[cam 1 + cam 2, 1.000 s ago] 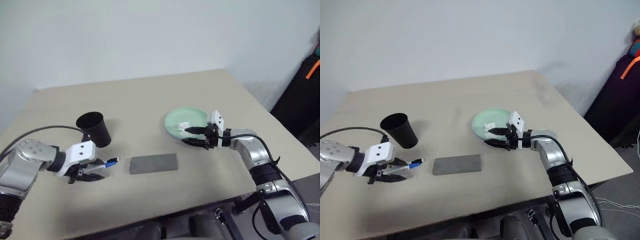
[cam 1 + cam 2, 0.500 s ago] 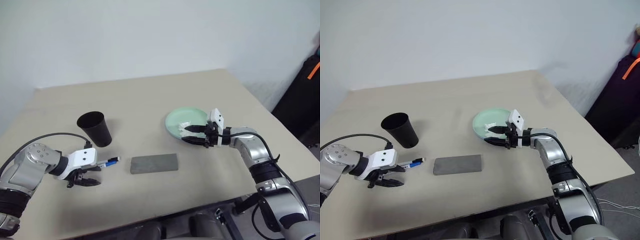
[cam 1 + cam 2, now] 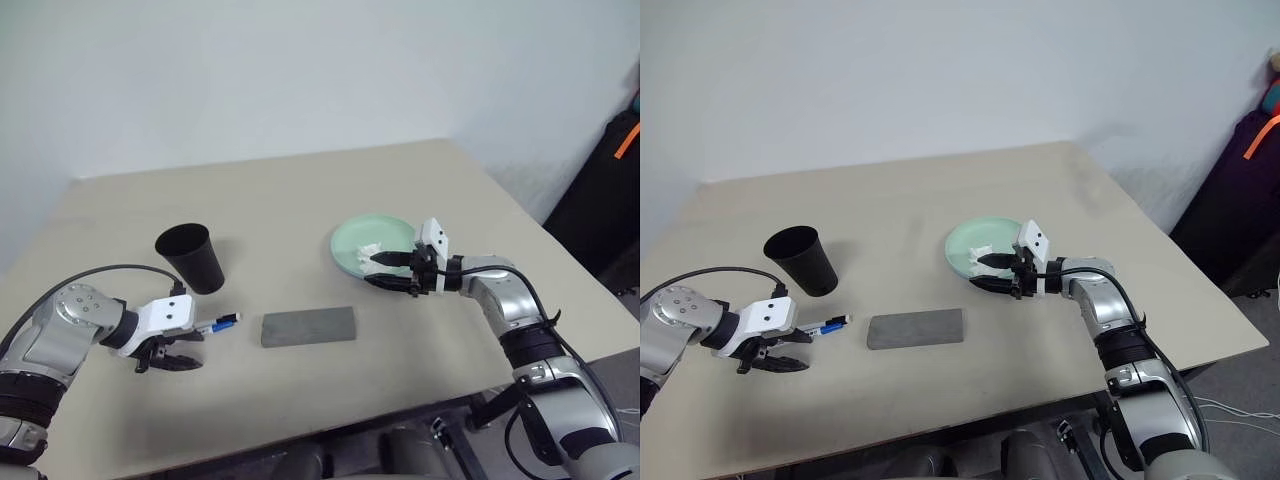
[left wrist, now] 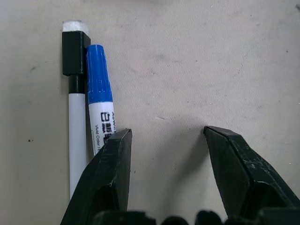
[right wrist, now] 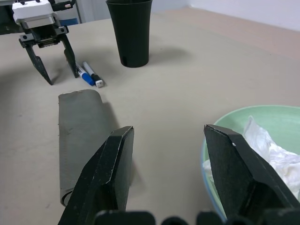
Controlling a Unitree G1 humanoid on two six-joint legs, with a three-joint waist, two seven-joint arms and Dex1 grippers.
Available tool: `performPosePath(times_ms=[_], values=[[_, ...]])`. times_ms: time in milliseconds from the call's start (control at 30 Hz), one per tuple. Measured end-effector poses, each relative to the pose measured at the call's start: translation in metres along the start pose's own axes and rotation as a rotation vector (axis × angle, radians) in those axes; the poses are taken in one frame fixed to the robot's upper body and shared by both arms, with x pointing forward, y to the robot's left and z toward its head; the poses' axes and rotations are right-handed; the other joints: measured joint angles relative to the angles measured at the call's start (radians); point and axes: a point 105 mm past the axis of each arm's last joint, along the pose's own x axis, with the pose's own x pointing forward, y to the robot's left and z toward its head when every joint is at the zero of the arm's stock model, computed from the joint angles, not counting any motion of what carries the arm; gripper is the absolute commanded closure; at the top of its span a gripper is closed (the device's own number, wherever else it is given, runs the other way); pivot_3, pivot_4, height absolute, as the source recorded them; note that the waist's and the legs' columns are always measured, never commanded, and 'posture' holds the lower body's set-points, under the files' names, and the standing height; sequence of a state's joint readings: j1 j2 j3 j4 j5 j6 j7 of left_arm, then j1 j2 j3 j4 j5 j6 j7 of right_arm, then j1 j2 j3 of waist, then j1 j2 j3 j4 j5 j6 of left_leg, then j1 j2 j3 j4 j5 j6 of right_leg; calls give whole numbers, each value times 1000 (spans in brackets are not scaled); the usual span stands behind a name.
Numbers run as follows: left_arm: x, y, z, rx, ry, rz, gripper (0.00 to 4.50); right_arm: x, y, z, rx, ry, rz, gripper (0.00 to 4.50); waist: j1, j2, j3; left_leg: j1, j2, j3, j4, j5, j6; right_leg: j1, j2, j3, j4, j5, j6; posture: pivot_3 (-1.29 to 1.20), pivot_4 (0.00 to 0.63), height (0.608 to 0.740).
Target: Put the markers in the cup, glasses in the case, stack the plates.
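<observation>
Two markers [image 4: 89,117] lie side by side on the table, one blue-capped, one black-capped. My left gripper [image 4: 168,132] stands open just beside them, pointing down, with only bare table between its fingers. The black cup [image 3: 190,258] stands upright a little behind them. The dark grey case [image 3: 308,327] lies flat at mid-table, to the right of the markers. A mint green plate [image 3: 352,240] sits further right. My right gripper [image 3: 386,270] hovers open at the plate's near rim, holding nothing. The glasses are out of view.
A crumpled white tissue [image 5: 265,145] lies in the green plate. The tan table [image 3: 300,200] has free room at the back and left. A dark bag with an orange strap [image 3: 610,190] stands on the floor off the table's right edge.
My left gripper has sunk a little toward the table and drawn slightly left of the markers. The right arm has kept still.
</observation>
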State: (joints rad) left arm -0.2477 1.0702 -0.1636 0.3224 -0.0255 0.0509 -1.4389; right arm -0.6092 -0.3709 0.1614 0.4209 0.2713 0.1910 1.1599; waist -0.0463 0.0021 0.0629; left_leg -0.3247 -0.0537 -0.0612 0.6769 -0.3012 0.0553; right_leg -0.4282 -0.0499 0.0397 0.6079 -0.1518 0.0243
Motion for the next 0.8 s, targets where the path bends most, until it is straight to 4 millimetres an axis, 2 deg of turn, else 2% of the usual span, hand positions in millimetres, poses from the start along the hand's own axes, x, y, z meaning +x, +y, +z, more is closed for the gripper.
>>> performPosePath(times_ms=[233,333,467,667,800], values=[[-13,12,14,25,-42,50,1958,1,0,1,-2,-1,0,1918,0,-1,0,-1,0,-1,-1,-1,0,0,0,0,-1,0,0,0,0,740],[-14,13,14,25,-43,54,1958,1,-1,1,-2,-1,-1,1918,0,-1,0,-1,0,-1,-1,-1,0,0,0,0,0,0,0,0,0,740],[-18,25,14,28,-26,112,1958,1,-2,-1,7,2,-3,1918,0,-1,0,0,0,-1,0,0,0,0,0,0,0,0,0,0,0,740],[-4,27,3,24,27,94,1958,1,-2,-1,4,1,-4,1918,0,-2,0,-1,-1,-1,0,-1,0,0,0,0,0,0,0,0,0,740],[-1,25,4,37,36,65,1958,1,-2,-1,3,1,-5,1918,0,-2,0,-1,-1,-1,-1,-1,0,0,0,0,0,0,0,0,0,740]])
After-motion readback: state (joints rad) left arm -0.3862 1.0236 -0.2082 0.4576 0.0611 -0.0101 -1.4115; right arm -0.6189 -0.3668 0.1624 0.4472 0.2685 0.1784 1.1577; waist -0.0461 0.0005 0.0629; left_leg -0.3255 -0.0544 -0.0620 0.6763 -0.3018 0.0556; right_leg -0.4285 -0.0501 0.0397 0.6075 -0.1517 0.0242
